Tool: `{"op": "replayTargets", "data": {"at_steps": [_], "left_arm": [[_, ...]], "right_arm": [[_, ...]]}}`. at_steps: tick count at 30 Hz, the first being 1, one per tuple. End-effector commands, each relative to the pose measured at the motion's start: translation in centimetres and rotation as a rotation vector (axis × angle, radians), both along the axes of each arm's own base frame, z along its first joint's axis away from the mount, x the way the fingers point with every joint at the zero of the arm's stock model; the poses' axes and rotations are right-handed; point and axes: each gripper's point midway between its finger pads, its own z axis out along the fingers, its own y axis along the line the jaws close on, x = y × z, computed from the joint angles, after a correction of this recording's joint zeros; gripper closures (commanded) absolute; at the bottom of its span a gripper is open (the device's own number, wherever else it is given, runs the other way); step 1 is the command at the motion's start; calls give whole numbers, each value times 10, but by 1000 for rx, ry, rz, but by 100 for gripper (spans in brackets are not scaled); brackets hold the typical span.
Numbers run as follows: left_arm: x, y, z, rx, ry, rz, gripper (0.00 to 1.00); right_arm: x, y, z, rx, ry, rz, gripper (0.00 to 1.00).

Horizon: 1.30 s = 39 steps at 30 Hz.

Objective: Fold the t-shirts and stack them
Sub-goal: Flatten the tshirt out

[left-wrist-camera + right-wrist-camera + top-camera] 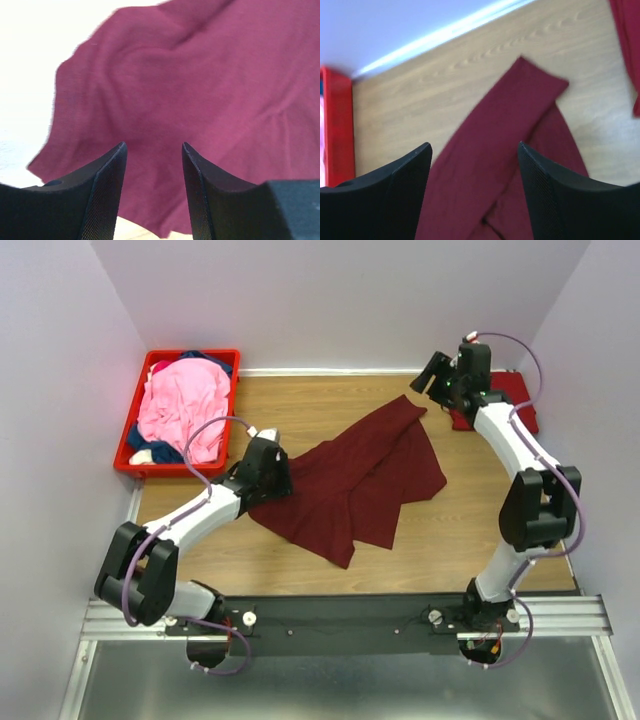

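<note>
A dark maroon t-shirt (360, 475) lies crumpled and partly spread on the wooden table's middle. My left gripper (272, 478) hovers at its left edge; in the left wrist view the gripper (152, 146) is open, with the maroon cloth (200, 90) below and nothing between its fingers. My right gripper (428, 375) is raised above the shirt's far corner. It is open (475, 145) and empty, looking down on a long maroon fold (495, 150). A pink t-shirt (180, 405) and a navy one (210, 360) are piled in the crate. A red t-shirt (515, 400) lies at the far right.
A rigid red crate (128, 465) stands at the far left against the wall, seen also as a red crate edge (337, 130) in the right wrist view. White walls close in the table on three sides. Bare wood (450, 540) shows near the front right.
</note>
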Motion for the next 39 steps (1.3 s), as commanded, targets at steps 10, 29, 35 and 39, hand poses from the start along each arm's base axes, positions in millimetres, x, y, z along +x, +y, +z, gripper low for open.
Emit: {"op": "replayTargets", "data": {"at_steps": [10, 29, 35, 39], "left_arm": [[-22, -55, -7, 60, 60, -165, 44], [8, 18, -70, 67, 195, 100, 44], [61, 40, -60, 156, 168, 174, 44], [108, 58, -48, 235, 137, 221, 43]], "right_arm": [[-124, 11, -115, -13, 264, 115, 31], [-131, -15, -179, 207, 373, 5, 33], [-154, -35, -213, 201, 463, -94, 32], [-162, -45, -225, 194, 489, -148, 32]]}}
